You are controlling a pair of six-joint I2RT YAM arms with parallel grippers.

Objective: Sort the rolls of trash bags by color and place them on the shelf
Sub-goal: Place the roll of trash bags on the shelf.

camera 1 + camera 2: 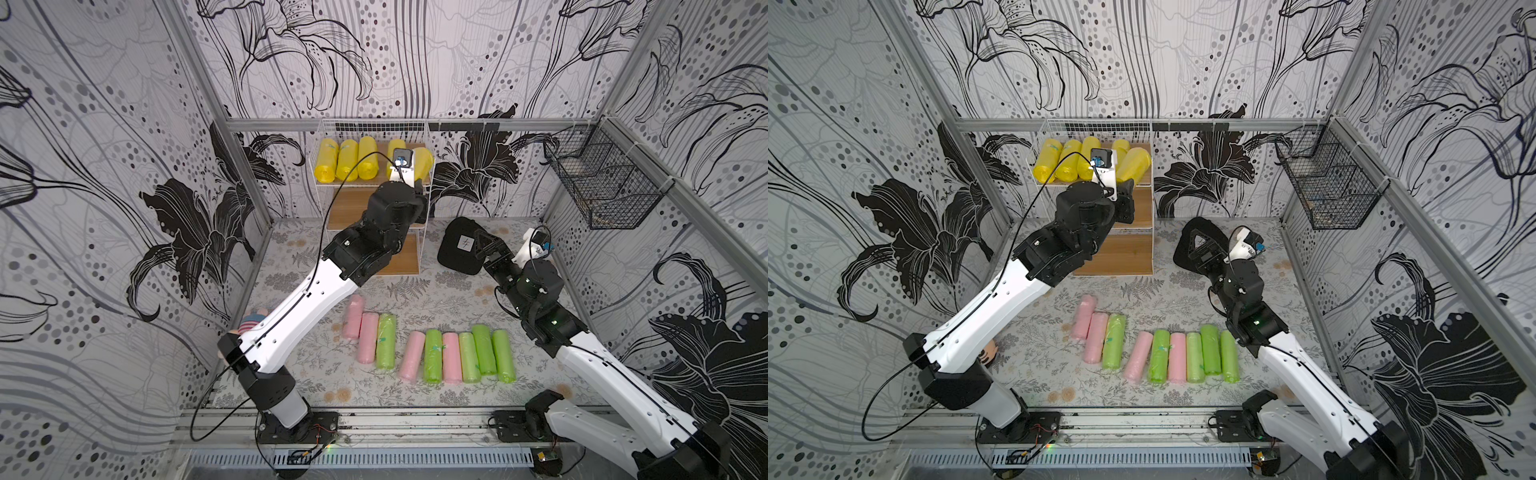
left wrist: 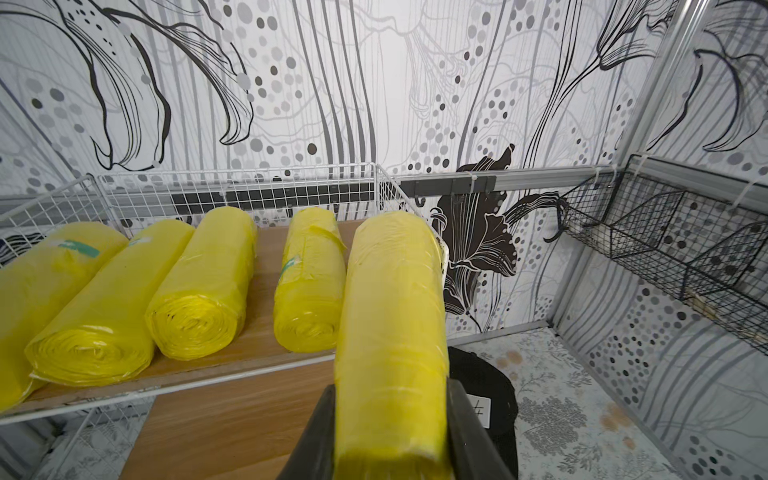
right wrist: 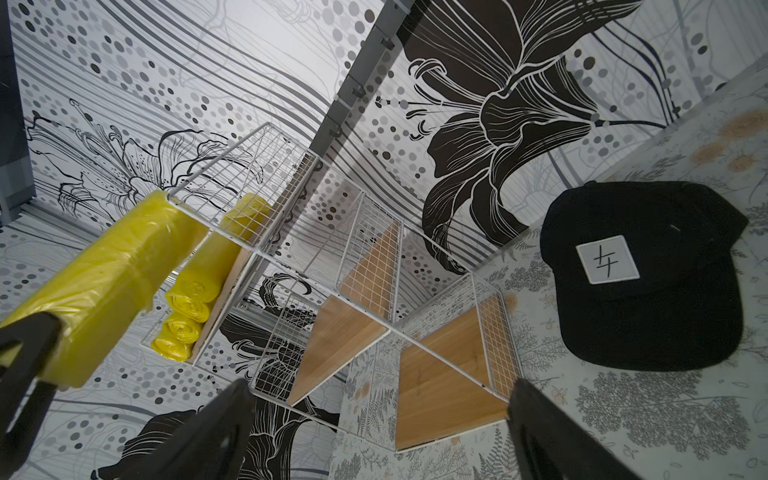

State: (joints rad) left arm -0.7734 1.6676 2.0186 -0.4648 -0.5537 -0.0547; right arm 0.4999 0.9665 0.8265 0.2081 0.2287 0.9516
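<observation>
My left gripper [image 2: 390, 386] is shut on a yellow roll [image 2: 395, 291], one jaw against each side of its near end. The roll's far end reaches the right edge of the shelf's [image 1: 349, 208] top tier, beside several yellow rolls [image 1: 347, 160] lying on the top board. In both top views, the held roll [image 1: 424, 160] [image 1: 1133, 164] sits just beyond the gripper [image 1: 420, 189]. Pink rolls [image 1: 369, 338] and green rolls [image 1: 386, 340] lie in rows on the table. My right gripper [image 3: 380, 390] is open and empty, low beside the shelf [image 3: 440, 374].
A black cap [image 1: 457, 249] lies on the table right of the shelf, under the right gripper [image 1: 482, 243]. A black wire basket [image 1: 602, 183] hangs on the right wall. A small doll [image 1: 249, 322] lies by the left wall under the left arm. The two lower shelf boards are bare.
</observation>
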